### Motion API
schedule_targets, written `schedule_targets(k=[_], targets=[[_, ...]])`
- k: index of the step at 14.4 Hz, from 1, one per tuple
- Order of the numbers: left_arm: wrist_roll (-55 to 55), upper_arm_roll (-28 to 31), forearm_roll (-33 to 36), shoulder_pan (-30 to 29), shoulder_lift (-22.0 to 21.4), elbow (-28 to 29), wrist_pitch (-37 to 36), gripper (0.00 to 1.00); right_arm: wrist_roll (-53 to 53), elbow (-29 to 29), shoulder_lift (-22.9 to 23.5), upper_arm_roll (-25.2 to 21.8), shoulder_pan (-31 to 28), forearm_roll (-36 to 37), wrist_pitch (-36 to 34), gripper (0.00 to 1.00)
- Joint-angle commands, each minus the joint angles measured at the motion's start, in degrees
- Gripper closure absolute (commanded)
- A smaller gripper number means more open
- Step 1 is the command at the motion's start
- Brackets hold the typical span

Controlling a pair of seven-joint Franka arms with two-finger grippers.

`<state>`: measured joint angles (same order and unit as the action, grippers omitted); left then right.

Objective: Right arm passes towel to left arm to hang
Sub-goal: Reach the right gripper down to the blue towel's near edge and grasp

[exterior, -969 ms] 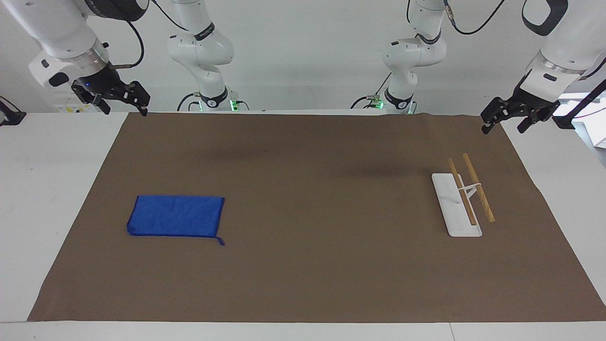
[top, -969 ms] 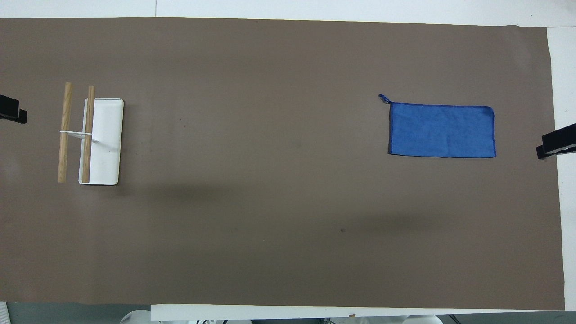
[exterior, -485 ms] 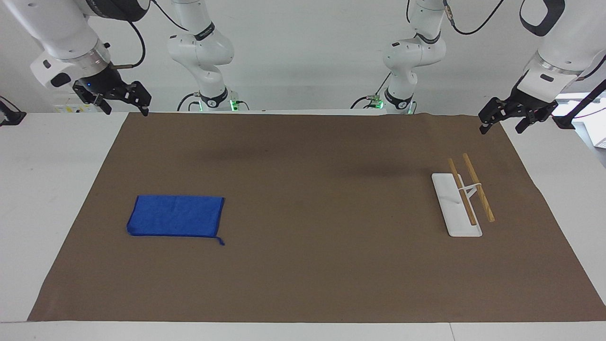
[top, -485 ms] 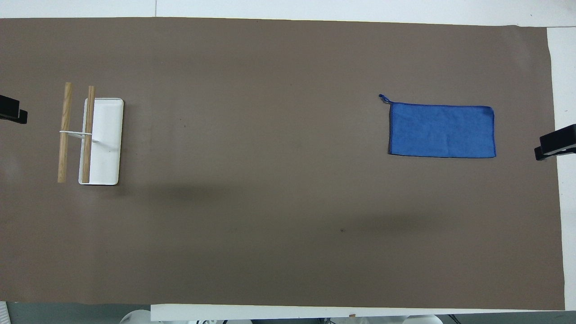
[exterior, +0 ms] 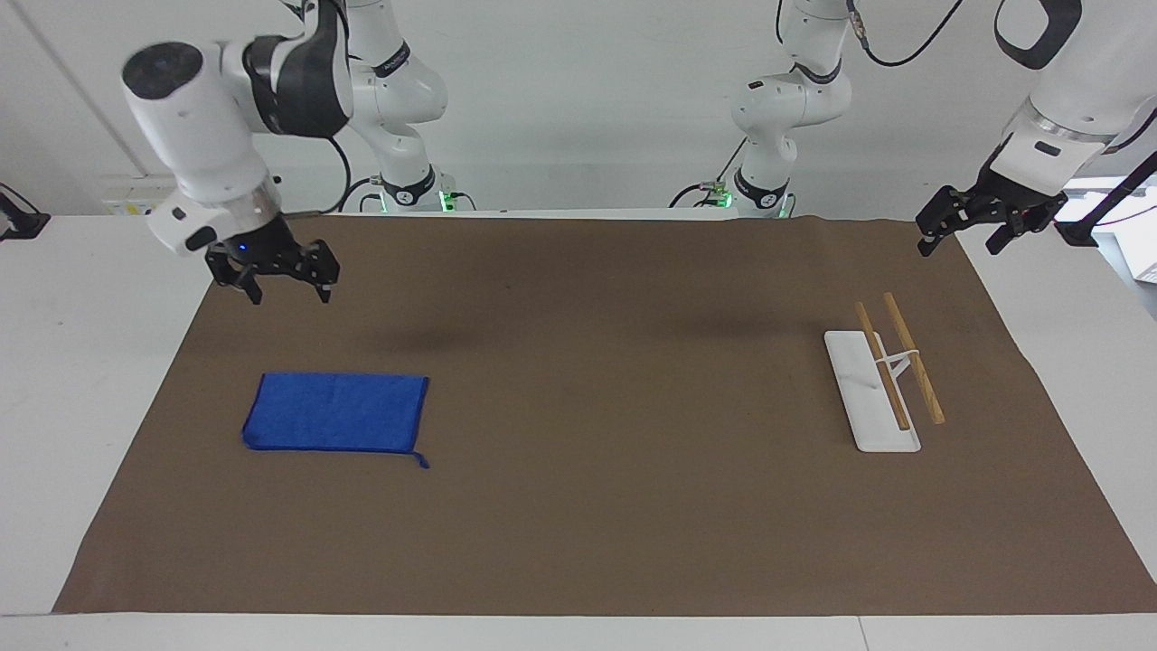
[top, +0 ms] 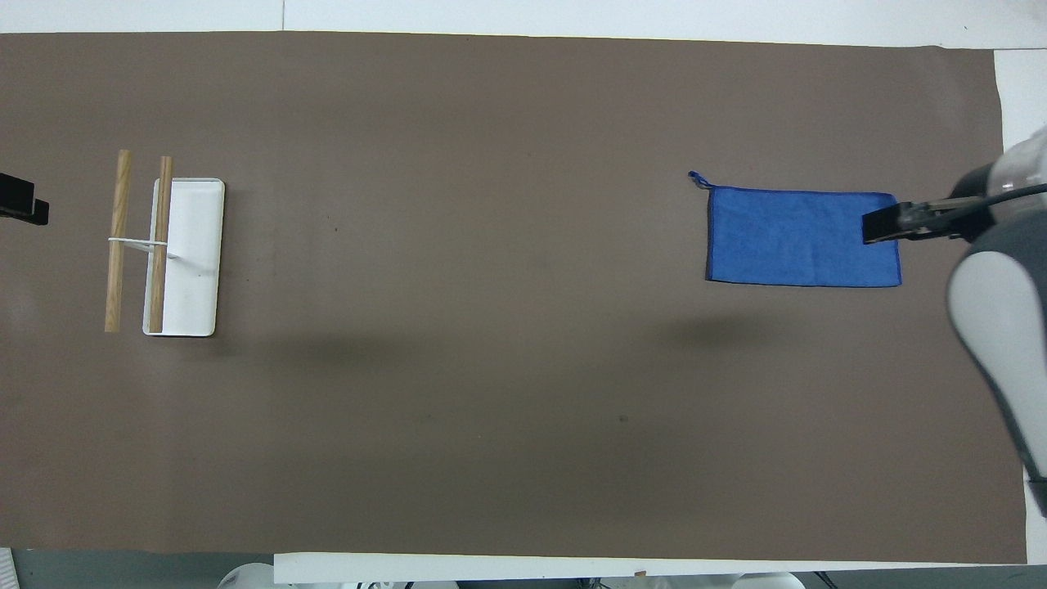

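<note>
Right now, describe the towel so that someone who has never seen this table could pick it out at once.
A brown mat covers most of the table. Toward the right arm's end of it, the towel lies flat, with the right gripper raised above the mat nearby. It is the only blue thing there, a small rectangle with a short loop at one corner, unlike the white and wooden rack at the left arm's end.
</note>
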<state>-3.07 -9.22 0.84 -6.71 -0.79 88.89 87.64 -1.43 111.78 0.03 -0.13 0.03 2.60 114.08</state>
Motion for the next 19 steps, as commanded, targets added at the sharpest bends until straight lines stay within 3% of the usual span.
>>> schedule_targets(k=[1, 4, 6, 9, 17, 18, 19], targets=[[-0.18, -0.71, 0.48, -0.67, -0.88, 0.85, -0.54, 0.0, -0.06, 1.07, 6.19, -0.04, -1.69, -0.4, 8.06, 0.0], [-0.18, -0.62, 0.48, -0.85, -0.88, 0.85, -0.54, 0.0, -1.2, 1.77, 9.98, -0.13, -5.19, -7.41, 9.84, 0.0], [-0.18, -0.62, 0.48, -0.68, -0.88, 0.85, -0.63, 0.0, -6.45, 3.87, 11.66, -0.13, -5.91, -7.69, 11.67, 0.0], [-0.18, -0.71, 0.48, 0.12, -0.88, 0.85, -0.63, 0.0, -9.11, 10.29, 12.01, -0.13, -5.48, -7.69, 20.99, 0.06], [-0.01, -0.8, 0.48, 1.35, -0.88, 0.94, -0.89, 0.0, -12.19, 13.8, 12.63, -0.22, -5.04, -4.72, 21.53, 0.09], [-0.01, -0.8, 0.48, 1.35, -0.97, 1.2, -0.98, 0.0, -12.19, 13.99, 12.72, -0.22, -5.04, -3.84, 21.62, 0.13], [-0.09, -0.8, 0.56, 1.43, -1.49, 1.72, -0.98, 0.0, -12.28, 13.82, 12.89, -0.22, -5.21, -2.61, 21.71, 0.24]])
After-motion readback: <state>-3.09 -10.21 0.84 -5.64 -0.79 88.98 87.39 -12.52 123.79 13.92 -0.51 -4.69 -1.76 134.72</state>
